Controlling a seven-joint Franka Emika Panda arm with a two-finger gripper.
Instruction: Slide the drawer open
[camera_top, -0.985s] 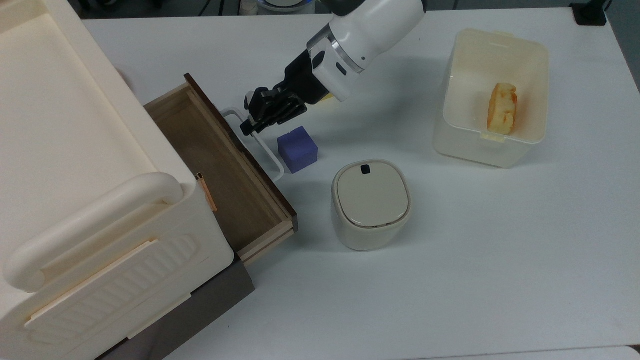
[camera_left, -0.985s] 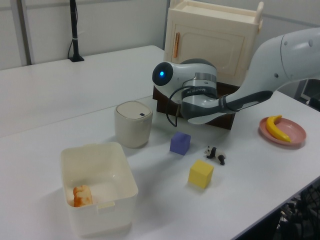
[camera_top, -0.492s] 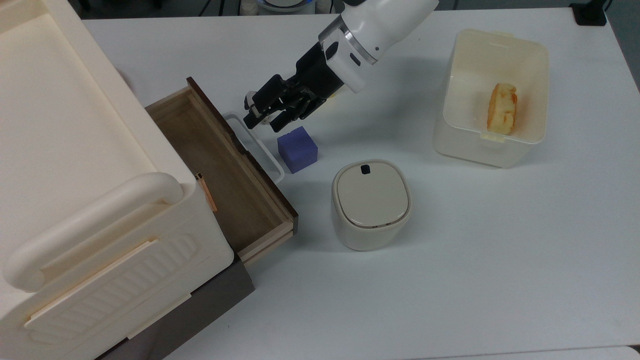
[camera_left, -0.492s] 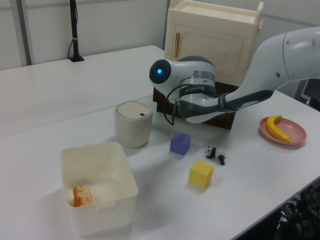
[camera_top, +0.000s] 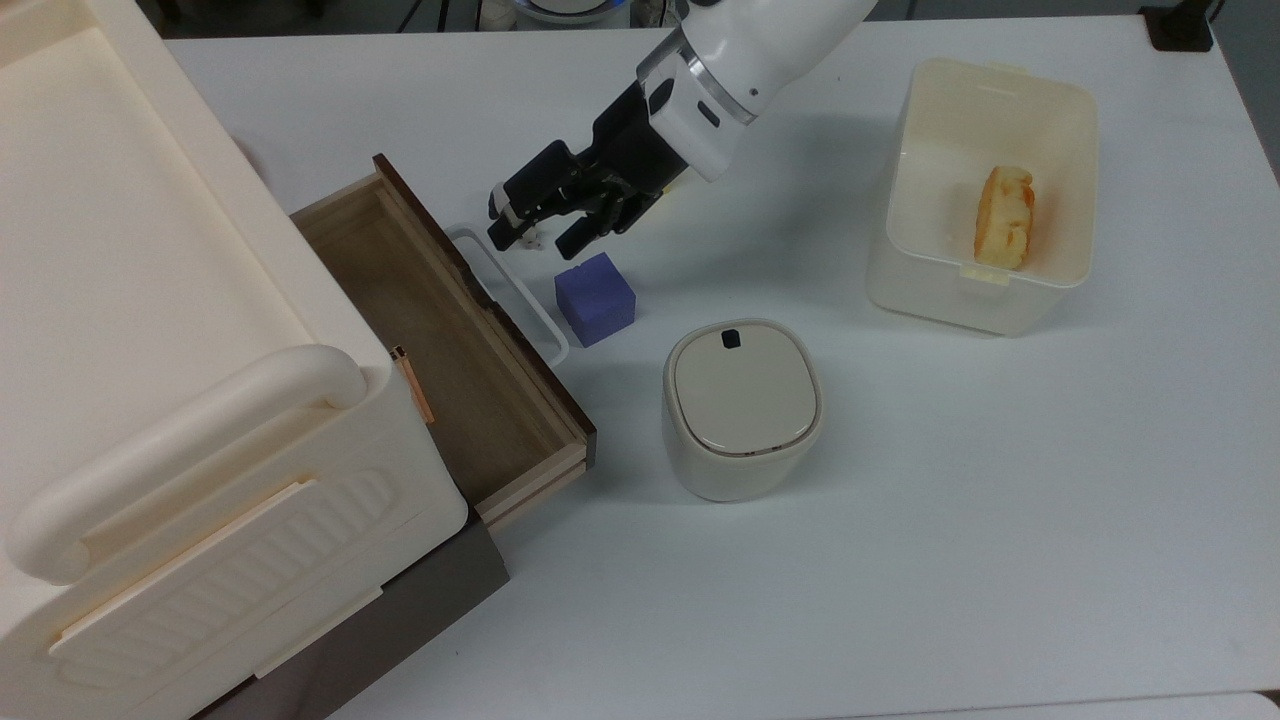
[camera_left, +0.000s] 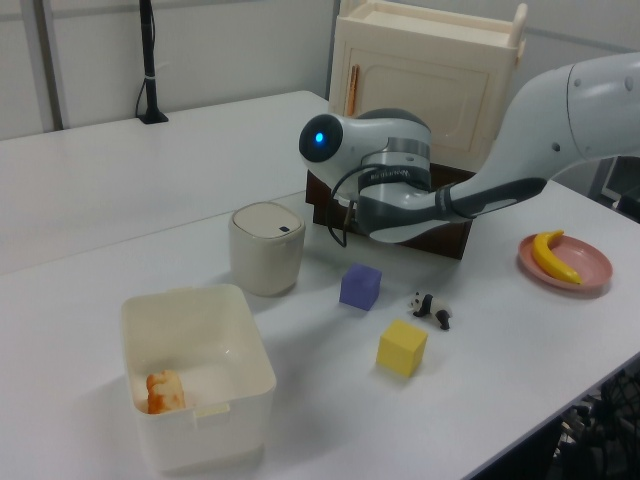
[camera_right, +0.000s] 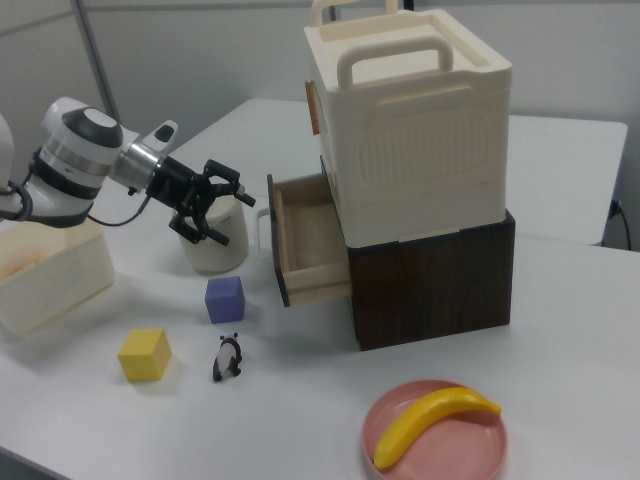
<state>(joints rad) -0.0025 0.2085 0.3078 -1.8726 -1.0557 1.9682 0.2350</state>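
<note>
Gripper (camera_top: 535, 235) has its fingers spread apart, nothing between them. It hangs off the table, tips angled down toward the top view's left. In the right view the gripper (camera_right: 207, 205) sits clear of the drawer front, with a gap between the tips and the handle.

White loop handle (camera_top: 510, 290) lies just below and to the left of the tips in the top view: near, not touching as far as I can judge. Purple cube (camera_top: 595, 297) is just beside the handle, right under the gripper's lower finger.

Drawer (camera_top: 440, 340) is pulled well out of the dark brown base cabinet (camera_right: 440, 270), light wood inside, looks empty. The right view shows the drawer (camera_right: 305, 240) sticking out toward the gripper, front panel facing it. Cream carrier box (camera_right: 410, 120) sits on top of the cabinet.

Judgement: the slide-open looks essentially done and the handle is released. What's in hand reads as the let-go and clearing step. If more travel is wanted, the next move is to re-hook the loop and pull along the drawer's axis, toward the top view's upper right. Otherwise just lift clear, and mind the purple cube and the lidded cream bin (camera_top: 742, 408) close by on that path.

Elsewhere: open cream tub (camera_top: 985, 190) with an orange food piece (camera_top: 1005, 217); yellow cube (camera_right: 145, 355), panda figure (camera_right: 228, 357), banana on pink plate (camera_right: 435, 425) well apart.
</note>
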